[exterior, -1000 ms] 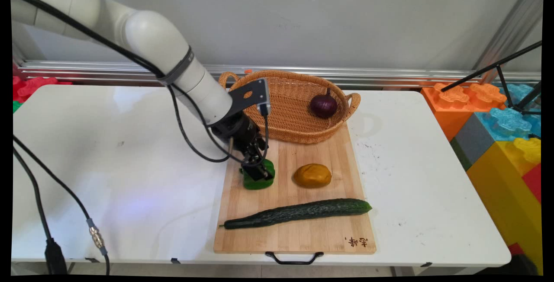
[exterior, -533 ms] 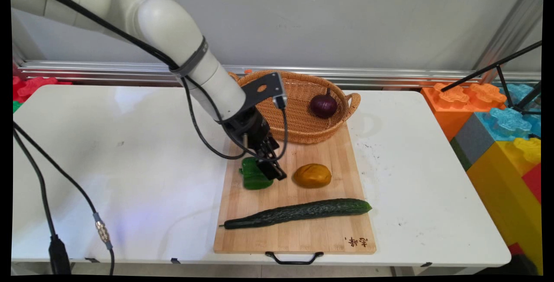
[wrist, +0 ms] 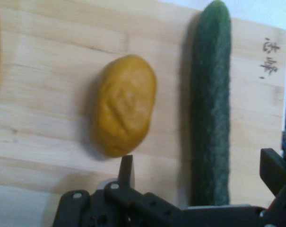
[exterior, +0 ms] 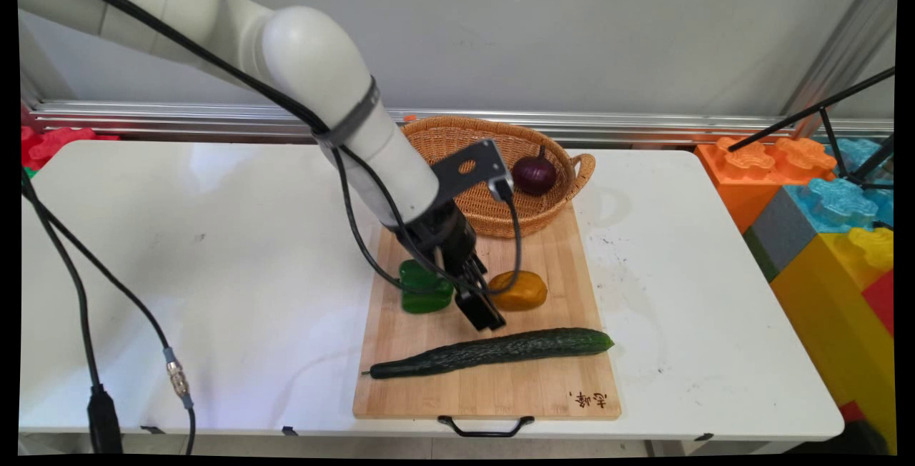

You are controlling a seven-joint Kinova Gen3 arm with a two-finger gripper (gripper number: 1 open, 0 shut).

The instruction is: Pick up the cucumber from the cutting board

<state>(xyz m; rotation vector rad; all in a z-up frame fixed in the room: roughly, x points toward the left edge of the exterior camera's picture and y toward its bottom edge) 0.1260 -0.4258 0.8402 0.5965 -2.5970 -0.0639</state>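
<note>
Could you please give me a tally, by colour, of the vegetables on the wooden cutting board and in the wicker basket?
Green: 2, the small green bell pepper and the long dark green cucumber
Yellow-brown: 1, the oval yellow-brown potato
Purple: 1, the round purple onion, in the basket
Total: 4

Pale wooden board (exterior: 500, 394) with visible grain; woven wicker basket (exterior: 500, 216); bumpy, dull-skinned cucumber (wrist: 210, 109); smooth white tabletop (exterior: 179, 273); matt black pincer (exterior: 488, 319).

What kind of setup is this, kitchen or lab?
Likely a lab mock-up of kitchen prep: a cutting board with a cucumber on a plain white table, and big toy blocks beside it.
</note>
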